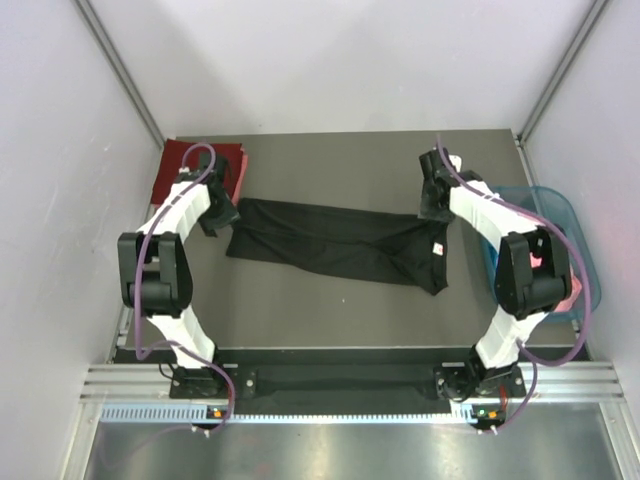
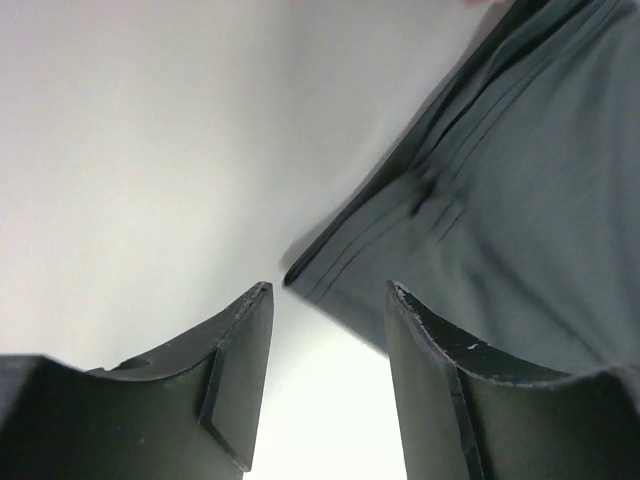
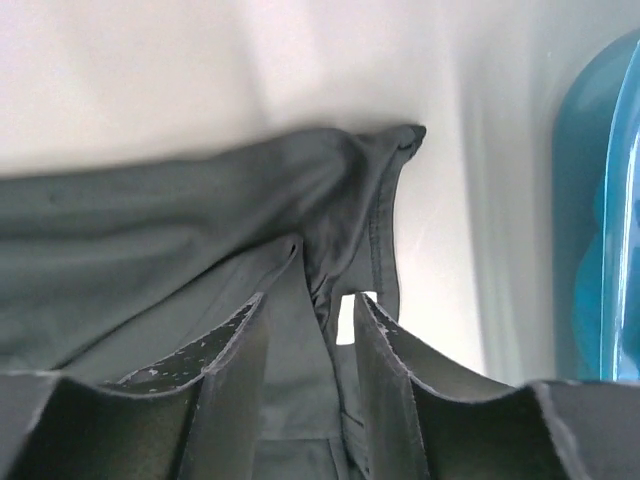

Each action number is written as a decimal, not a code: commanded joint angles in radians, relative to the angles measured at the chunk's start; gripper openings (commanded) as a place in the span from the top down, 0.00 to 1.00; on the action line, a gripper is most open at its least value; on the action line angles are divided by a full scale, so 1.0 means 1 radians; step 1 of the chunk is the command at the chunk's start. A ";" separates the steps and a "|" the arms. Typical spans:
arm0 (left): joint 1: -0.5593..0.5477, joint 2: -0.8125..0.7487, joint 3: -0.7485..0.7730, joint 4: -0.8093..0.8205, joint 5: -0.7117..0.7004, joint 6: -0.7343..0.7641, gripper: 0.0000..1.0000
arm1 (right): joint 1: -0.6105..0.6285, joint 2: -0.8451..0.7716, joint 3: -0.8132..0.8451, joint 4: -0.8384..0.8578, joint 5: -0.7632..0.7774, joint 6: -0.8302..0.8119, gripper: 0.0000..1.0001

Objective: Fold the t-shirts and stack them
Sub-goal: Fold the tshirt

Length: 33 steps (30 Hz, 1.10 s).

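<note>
The large black t-shirt (image 1: 340, 242) lies folded lengthwise across the middle of the table. My left gripper (image 1: 218, 218) is open and empty at its left end; in the left wrist view (image 2: 330, 300) the shirt's hemmed corner (image 2: 480, 200) lies just ahead of the fingers. My right gripper (image 1: 432, 208) is open over the shirt's right end; in the right wrist view (image 3: 310, 310) black cloth (image 3: 200, 220) lies between and under the fingers, not pinched. A dark red t-shirt (image 1: 192, 168) lies folded at the back left, with pink cloth (image 1: 240, 172) at its right edge.
A teal plastic basket (image 1: 585, 255) stands on the table at its right edge, with pink cloth (image 1: 570, 290) inside; it also shows in the right wrist view (image 3: 600, 200). White walls enclose the table on three sides.
</note>
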 commanded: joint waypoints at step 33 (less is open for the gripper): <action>0.028 -0.057 -0.359 0.281 0.160 -0.078 0.63 | -0.010 -0.440 -0.684 0.107 -0.221 0.189 0.66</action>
